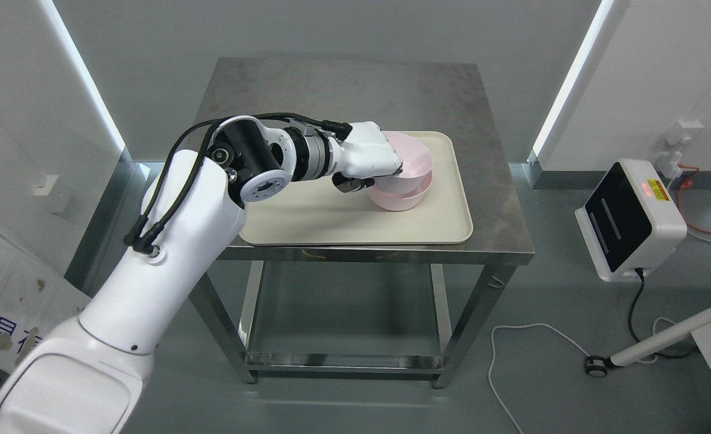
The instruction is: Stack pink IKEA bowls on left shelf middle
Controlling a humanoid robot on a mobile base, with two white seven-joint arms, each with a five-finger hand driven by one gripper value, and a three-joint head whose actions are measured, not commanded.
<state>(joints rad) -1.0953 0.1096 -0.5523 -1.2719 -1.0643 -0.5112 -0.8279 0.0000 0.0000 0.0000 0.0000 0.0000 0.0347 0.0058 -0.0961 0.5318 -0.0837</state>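
Observation:
Two pink bowls rest on a cream tray (307, 223) on a steel table (355, 90). The upper pink bowl (412, 158) sits tilted inside the lower pink bowl (400, 198). My left hand (372, 164) reaches in from the left, with white fingers over the upper bowl's left rim and the dark thumb below it, shut on that bowl. The hand hides the left part of both bowls. My right arm does not show.
The steel table has a lower shelf (343, 355) and grey walls behind. A white box device (629, 220) with a dark screen stands on the floor at right, with cables (512, 355) and a wheeled white stand leg (663, 337) nearby.

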